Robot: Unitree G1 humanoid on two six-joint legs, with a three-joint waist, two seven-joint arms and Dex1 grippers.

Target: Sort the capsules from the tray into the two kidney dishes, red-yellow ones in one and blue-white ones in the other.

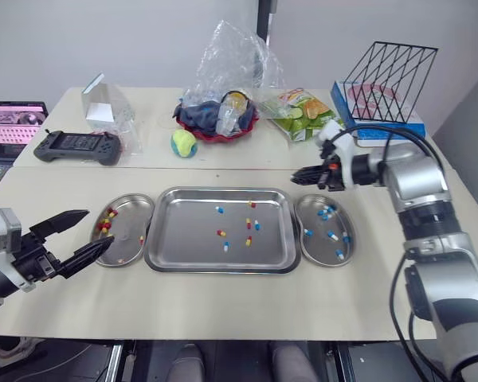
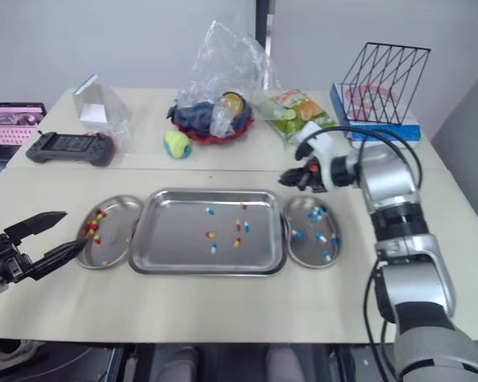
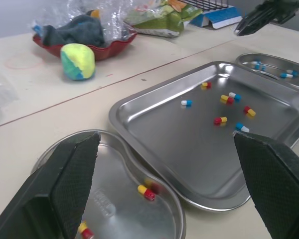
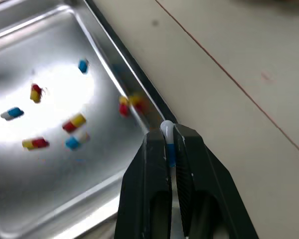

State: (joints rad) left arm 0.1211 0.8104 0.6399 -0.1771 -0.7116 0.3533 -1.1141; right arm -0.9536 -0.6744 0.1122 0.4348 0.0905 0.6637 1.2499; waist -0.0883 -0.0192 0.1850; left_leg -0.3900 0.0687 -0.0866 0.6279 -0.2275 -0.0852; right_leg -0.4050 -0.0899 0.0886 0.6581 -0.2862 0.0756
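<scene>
A steel tray (image 1: pixel 163 243) in the middle of the table holds several red-yellow and blue-white capsules. The left kidney dish (image 1: pixel 130 248) holds red-yellow capsules (image 1: pixel 105 225); the right kidney dish (image 1: pixel 316 251) holds blue-white ones (image 1: pixel 327 213). My right gripper (image 1: pixel 298 177) hovers above the tray's far right corner, shut on a blue-white capsule (image 4: pixel 168 140) pinched between its fingertips. My left gripper (image 1: pixel 86 235) is open with nothing in it, just left of the left dish, well above the table.
Behind the tray lie a yellow-green ball (image 1: pixel 183 143), a red bowl under a plastic bag (image 1: pixel 223 119), a snack packet (image 1: pixel 299 114), a black wire rack (image 1: pixel 386 79) on a box, a black game controller (image 1: pixel 78 147) and a laptop (image 1: pixel 14 127).
</scene>
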